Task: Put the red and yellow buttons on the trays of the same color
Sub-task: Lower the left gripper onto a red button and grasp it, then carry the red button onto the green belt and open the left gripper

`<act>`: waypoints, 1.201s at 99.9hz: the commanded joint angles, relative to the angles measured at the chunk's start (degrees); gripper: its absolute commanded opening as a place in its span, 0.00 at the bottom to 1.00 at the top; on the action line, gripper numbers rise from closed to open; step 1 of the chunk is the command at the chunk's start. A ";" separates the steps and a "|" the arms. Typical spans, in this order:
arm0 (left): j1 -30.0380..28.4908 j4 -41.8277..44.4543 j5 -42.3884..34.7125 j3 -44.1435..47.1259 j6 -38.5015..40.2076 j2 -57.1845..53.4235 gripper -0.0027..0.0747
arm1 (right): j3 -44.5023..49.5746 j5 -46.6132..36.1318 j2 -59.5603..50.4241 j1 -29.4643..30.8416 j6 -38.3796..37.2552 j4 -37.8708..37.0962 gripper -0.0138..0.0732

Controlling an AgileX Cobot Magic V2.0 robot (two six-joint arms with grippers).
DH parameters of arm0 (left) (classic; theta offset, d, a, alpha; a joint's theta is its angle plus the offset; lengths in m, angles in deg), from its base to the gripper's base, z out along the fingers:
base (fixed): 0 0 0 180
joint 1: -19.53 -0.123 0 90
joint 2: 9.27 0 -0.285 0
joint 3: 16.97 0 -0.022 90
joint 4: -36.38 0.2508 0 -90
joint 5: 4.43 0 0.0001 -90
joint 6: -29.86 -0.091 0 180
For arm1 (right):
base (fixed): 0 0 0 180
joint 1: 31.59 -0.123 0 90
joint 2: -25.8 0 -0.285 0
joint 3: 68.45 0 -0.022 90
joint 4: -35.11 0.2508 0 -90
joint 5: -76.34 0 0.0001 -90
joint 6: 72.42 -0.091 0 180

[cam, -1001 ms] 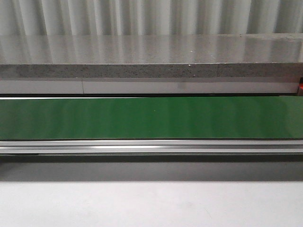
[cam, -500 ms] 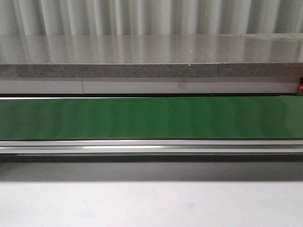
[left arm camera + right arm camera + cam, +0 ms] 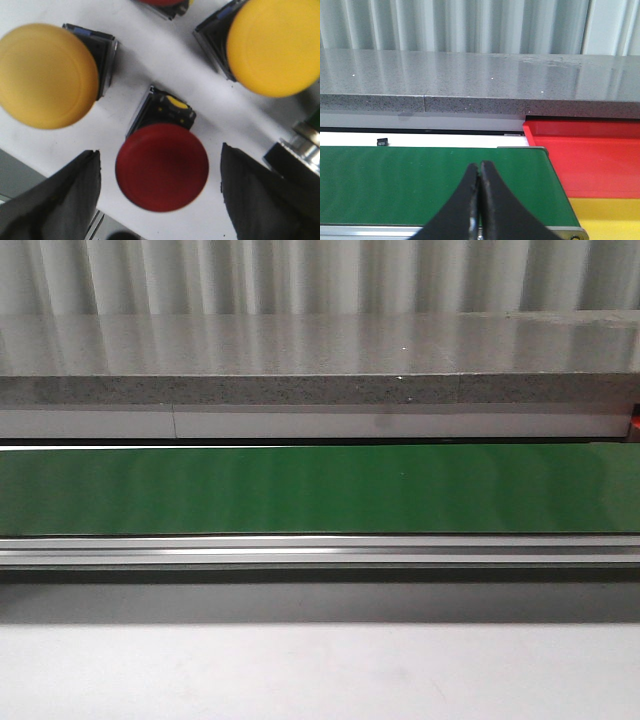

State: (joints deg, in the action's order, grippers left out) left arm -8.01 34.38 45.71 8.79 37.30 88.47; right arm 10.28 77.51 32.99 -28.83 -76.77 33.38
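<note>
The left gripper (image 3: 160, 195) hangs wide open over a red button (image 3: 162, 167) that sits between its fingers but apart from both, flanked by two yellow buttons (image 3: 45, 75) on a white surface (image 3: 165, 65); the grasp looks imminent. The right gripper (image 3: 479, 200), pressed closed on nothing, waits above the green conveyor belt (image 3: 420, 185) just beside the red tray (image 3: 590, 160) and yellow tray (image 3: 605, 217). In the front view nothing has changed over the last second: bare belt, no arms, buttons or trays visible.

red button (image 3: 162, 167), yellow buttons (image 3: 46, 75), green belt (image 3: 320, 490), red tray (image 3: 592, 157), yellow tray (image 3: 607, 217)
</note>
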 commanded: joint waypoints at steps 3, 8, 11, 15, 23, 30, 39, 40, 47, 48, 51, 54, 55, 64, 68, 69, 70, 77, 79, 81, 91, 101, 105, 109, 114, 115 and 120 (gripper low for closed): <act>-0.12 -0.26 -3.01 -1.54 0.74 -0.04 0.65 | 0.12 -4.44 -0.63 -0.15 0.08 -0.43 0.08; -0.12 -0.27 -4.41 -1.54 0.74 0.42 0.65 | 0.12 -4.44 -0.63 -0.15 0.08 -0.43 0.08; -0.12 -0.27 -5.18 -1.54 0.74 0.55 0.65 | 0.12 -4.44 -0.63 -0.15 0.08 -0.43 0.08; -0.12 -0.27 -6.21 -1.54 0.74 0.94 0.65 | 0.12 -4.44 -0.63 -0.15 0.08 -0.43 0.08; -0.12 -0.27 -7.68 -1.54 0.74 1.59 0.65 | 0.12 -4.44 -0.63 -0.15 0.08 -0.43 0.08; -0.12 -0.27 -8.36 -1.54 0.74 2.25 0.64 | 0.12 -4.44 -0.63 -0.15 0.08 -0.43 0.08; -0.12 -0.27 -8.62 -1.54 0.74 2.62 0.60 | 0.12 -4.44 -0.63 -0.15 0.08 -0.43 0.08; -0.12 -0.27 -8.74 -1.54 0.74 2.62 0.59 | 0.12 -4.44 -0.63 -0.15 0.08 -0.43 0.08; -0.12 -0.27 -8.98 -1.54 0.74 2.62 0.50 | 0.12 -4.44 -0.63 -0.15 0.08 -0.43 0.08; -0.12 -0.27 -8.98 -1.54 0.74 2.62 0.50 | 0.12 -4.44 -0.63 -0.15 0.08 -0.43 0.08; -0.12 -0.27 -9.10 -1.54 0.74 2.62 0.46 | 0.12 -4.44 -0.63 -0.15 0.08 -0.43 0.08; -0.12 -0.27 -9.20 -1.54 0.74 2.62 0.42 | 0.12 -4.44 -0.63 -0.15 0.08 -0.43 0.08; -0.12 -0.27 -9.21 -1.54 0.74 2.62 0.41 | 0.12 -4.44 -0.63 -0.15 0.08 -0.43 0.08; -0.12 -0.27 -9.21 -1.54 0.74 2.62 0.32 | 0.12 -4.44 -0.63 -0.15 0.08 -0.43 0.08; -0.12 -0.27 -9.21 -1.54 0.74 2.62 0.29 | 0.12 -4.44 -0.63 -0.15 0.08 -0.43 0.08; -0.12 -0.27 -9.28 -1.54 0.74 2.62 0.29 | 0.12 -4.44 -0.63 -0.15 0.08 -0.43 0.08; -0.12 -0.27 -9.28 -1.54 0.74 2.62 0.28 | 0.12 -4.44 -0.63 -0.15 0.08 -0.43 0.08; -0.12 -0.27 -9.35 -1.54 0.74 2.62 0.26 | 0.12 -4.44 -0.63 -0.15 0.08 -0.43 0.08; -0.12 -0.27 -9.35 -1.54 0.74 2.62 0.25 | 0.12 -4.44 -0.63 -0.15 0.08 -0.43 0.08; -0.12 -0.27 -9.22 -1.54 0.66 2.38 0.25 | 0.12 -4.44 -0.63 -0.15 0.08 -0.43 0.08; 0.27 -0.27 -8.11 -1.54 0.51 0.91 0.25 | 0.12 -4.44 -0.63 -0.15 0.08 -0.43 0.08; 1.04 -0.27 -7.81 -1.54 0.51 -2.07 0.25 | 0.12 -4.44 -0.63 -0.15 0.08 -0.43 0.08; 1.30 -0.38 -7.20 -1.54 0.51 -3.63 0.25 | 0.12 -4.44 -0.63 -0.15 0.08 -0.43 0.08; 1.75 -0.38 -6.32 -1.54 0.51 -5.28 0.25 | 0.12 -4.44 -0.63 -0.15 0.08 -0.43 0.08; 2.17 -0.38 -5.24 -1.54 0.37 -7.16 0.25 | 0.12 -4.44 -0.63 -0.15 0.08 -0.43 0.08; 2.33 -0.38 -5.13 -1.54 0.36 -7.43 0.25 | 0.12 -4.44 -0.63 -0.15 0.08 -0.43 0.08; 2.82 -0.26 -4.50 -1.54 -0.93 -9.42 0.25 | 0.12 -4.44 -0.63 -0.15 0.08 -0.43 0.08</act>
State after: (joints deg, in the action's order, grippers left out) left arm -6.15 34.38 40.60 8.77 37.19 84.04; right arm 10.28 77.51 32.99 -28.83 -76.77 33.38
